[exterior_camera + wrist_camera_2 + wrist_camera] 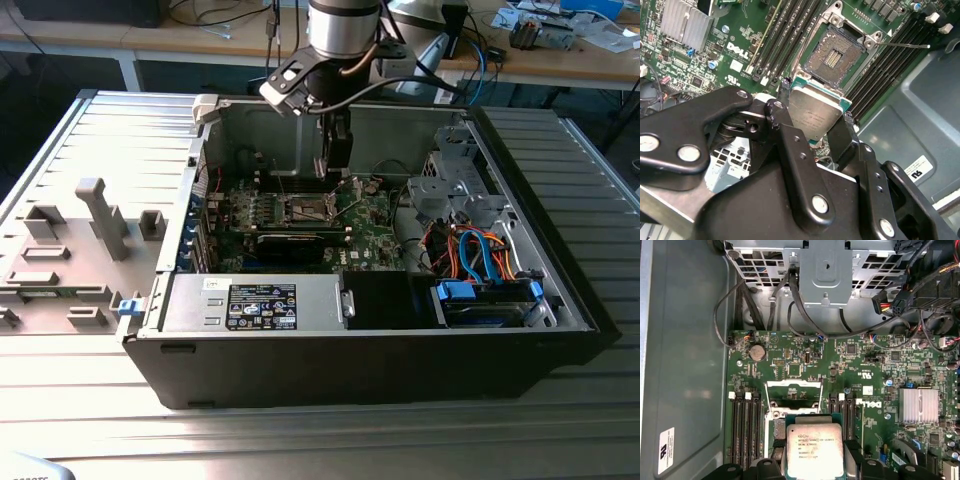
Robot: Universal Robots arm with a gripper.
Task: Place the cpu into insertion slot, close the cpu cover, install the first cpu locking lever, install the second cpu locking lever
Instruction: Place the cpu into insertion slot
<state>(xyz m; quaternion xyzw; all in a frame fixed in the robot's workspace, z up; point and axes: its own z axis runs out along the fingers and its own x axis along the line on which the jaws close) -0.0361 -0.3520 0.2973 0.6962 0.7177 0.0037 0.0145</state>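
Observation:
My gripper (815,120) is shut on the cpu (816,111), a flat square chip with a silvery top, held by two opposite edges between black fingers (784,125). In the first wrist view the cpu (814,450) hangs over the green motherboard (790,347), covering part of the insertion slot. In the second wrist view the insertion slot (834,54) lies open and dark just beyond the chip. The cpu cover (794,386), a thin silver frame, stands swung open beside the slot. A thin wire locking lever (905,46) sticks out sideways. In the exterior view the gripper (337,165) hovers inside the case above the slot (310,208).
Black memory slots (742,425) flank the socket on both sides. A finned heatsink (918,405) sits on the board, with a metal drive cage (825,270) and loose cables beyond. The case wall (682,365) is close by. A grey fixture (100,215) stands outside the case.

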